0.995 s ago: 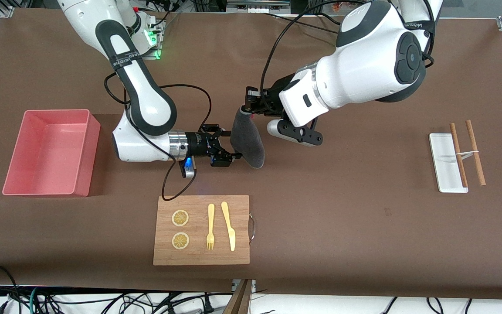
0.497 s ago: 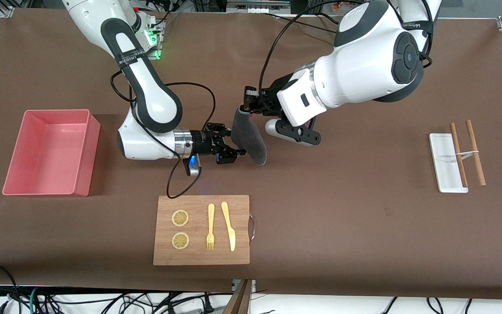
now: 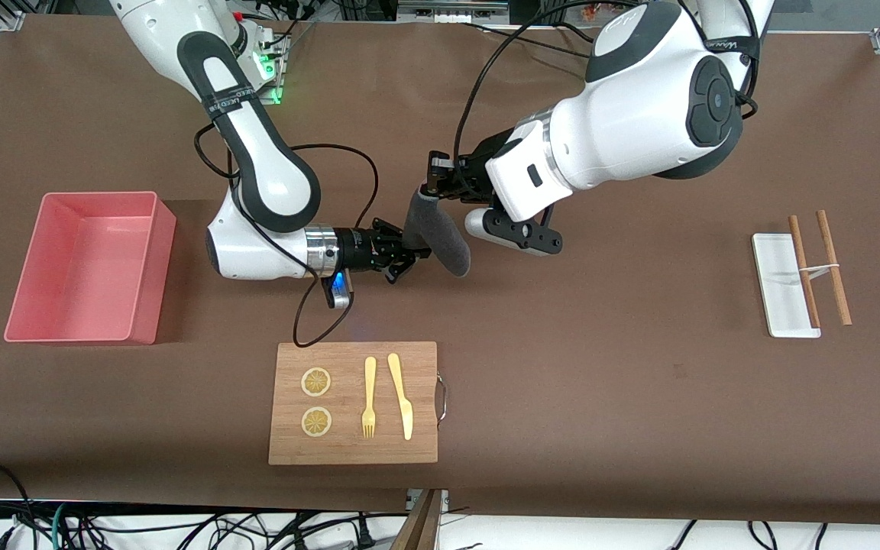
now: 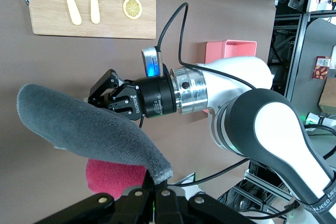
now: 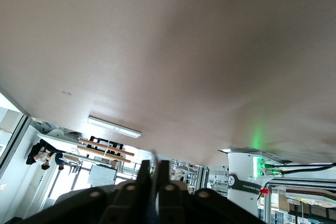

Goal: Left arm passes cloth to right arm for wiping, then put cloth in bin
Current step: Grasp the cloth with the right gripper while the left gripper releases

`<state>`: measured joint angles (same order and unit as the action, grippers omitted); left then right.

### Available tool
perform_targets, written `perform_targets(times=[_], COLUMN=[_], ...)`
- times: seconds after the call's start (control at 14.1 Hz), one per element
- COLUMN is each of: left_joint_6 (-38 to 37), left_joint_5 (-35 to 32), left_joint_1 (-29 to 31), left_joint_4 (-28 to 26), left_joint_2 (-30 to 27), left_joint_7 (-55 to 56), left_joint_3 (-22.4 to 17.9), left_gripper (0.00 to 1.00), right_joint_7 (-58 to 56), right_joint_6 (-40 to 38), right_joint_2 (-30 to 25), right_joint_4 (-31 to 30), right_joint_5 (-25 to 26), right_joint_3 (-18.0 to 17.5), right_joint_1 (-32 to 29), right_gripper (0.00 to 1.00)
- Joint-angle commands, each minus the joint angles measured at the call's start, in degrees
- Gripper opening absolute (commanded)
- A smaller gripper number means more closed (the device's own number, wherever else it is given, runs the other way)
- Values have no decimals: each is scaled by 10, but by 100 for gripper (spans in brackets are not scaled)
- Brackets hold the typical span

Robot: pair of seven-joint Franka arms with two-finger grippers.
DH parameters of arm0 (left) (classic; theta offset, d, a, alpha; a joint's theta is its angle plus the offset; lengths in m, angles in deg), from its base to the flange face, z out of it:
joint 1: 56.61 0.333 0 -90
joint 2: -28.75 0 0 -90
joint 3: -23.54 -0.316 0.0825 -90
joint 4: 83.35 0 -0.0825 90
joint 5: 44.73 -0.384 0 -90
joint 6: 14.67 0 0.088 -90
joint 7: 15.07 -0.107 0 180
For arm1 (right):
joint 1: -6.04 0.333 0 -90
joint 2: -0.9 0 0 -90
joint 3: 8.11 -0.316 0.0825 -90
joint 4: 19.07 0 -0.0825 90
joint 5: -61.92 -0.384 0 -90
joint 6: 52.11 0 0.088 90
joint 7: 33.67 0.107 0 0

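Your left gripper is clamped on the soft dark grey cloth, hanging over mid-table; your right gripper has pinched its edge. Confirm that hold before you release the left.

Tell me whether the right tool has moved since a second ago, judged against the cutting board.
Yes. The right tool has shifted toward the left arm's end of the table and slightly away from the cutting board, closing on the cloth.
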<state>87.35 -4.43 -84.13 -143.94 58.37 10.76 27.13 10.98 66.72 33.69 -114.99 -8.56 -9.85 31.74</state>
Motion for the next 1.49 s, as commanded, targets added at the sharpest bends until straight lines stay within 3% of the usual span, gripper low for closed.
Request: perform_targets(times=[0.0,0.14,0.21,0.28,0.57,0.78,0.99,1.21,1.42], left_joint_6=[5,5,4,4,3,1,-5,-62,-94], left_joint_5=[-12,-12,-14,-15,-16,-15,-15,-20,-22], left_joint_1=[-7,-7,-7,-5,-3,1,18,66,140], left_joint_4=[6,6,6,6,6,6,6,6,5], left_joint_2=[0,-1,-1,-1,-2,-4,-18,-40,-56], left_joint_7=[2,4,3,3,3,3,5,-6,-124], left_joint_3=[-6,-6,-6,-7,-7,-10,-12,-14,-8], left_gripper=[0,0,26,99,100,100,100,100,100], right_joint_7=[-11,-11,-12,-11,-8,-10,-30,-47,-50], right_joint_6=[6,7,5,5,2,2,1,-28,-70], right_joint_2=[-10,-9,-9,-9,-10,-9,-7,-2,3], right_joint_4=[-4,0,3,4,21,36,45,41,39], right_joint_5=[-15,-14,-14,-11,5,66,166,248,321], right_joint_3=[0,1,1,1,4,6,6,6,6], right_joint_1=[2,2,1,1,-3,-7,-10,-20,-27], right_gripper=[0,0,0,0,0,0,0,0,0])
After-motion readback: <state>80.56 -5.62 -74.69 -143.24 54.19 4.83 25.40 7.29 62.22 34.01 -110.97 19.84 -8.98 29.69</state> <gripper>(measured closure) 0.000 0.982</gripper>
